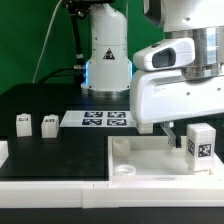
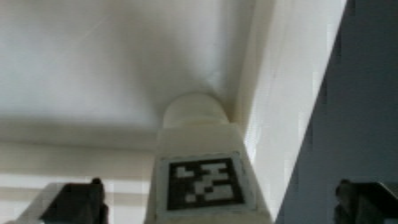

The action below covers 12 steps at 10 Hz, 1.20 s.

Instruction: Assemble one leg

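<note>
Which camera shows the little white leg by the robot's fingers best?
The wrist view. The leg fills the middle, one tag facing the camera, with the fingers apart on either side, not touching it. The exterior view shows the same leg small, upright at that view's right, over the large white piece.

Quick tally, nothing else. One arm [image 1: 107, 55], one claw [image 2: 217, 203], two dark fingertips [image 2: 71, 203]. Three small white blocks altogether: one leg [image 1: 200, 142] with a tag [image 2: 205, 183] on each of two faces, plus two more blocks [image 1: 22, 122] over on the bench [image 1: 60, 150]. One big flat white square piece [image 1: 150, 160], two round sockets [image 1: 120, 146] showing. One marker board [image 1: 105, 119], four tags. Wrist view: just that same leg and one of its tags, counted once.
</note>
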{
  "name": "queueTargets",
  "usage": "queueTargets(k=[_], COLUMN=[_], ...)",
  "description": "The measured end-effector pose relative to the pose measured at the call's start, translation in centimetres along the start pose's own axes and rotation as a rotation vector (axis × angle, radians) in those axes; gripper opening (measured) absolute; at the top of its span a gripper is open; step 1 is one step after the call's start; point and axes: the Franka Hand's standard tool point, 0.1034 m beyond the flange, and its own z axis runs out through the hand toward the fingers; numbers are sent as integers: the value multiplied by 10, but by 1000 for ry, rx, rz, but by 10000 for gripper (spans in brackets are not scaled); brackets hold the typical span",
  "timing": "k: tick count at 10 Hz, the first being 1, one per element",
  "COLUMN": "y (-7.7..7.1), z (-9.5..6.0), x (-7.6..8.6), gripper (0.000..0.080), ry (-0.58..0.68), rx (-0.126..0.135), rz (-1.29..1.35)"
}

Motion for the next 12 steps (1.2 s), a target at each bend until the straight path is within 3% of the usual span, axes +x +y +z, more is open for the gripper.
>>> queueTargets(k=[2,3,4,7,9,12], y=[0,0,4,4,3,-4], z=[0,0,0,1,1,3], x=[0,0,0,-1,0,-2], gripper=[427,427,292,292,292,292], ry=[0,-1,-1,8,12,3], rx=[0,0,-3,0,22,21], rz=[0,0,16,201,540,954])
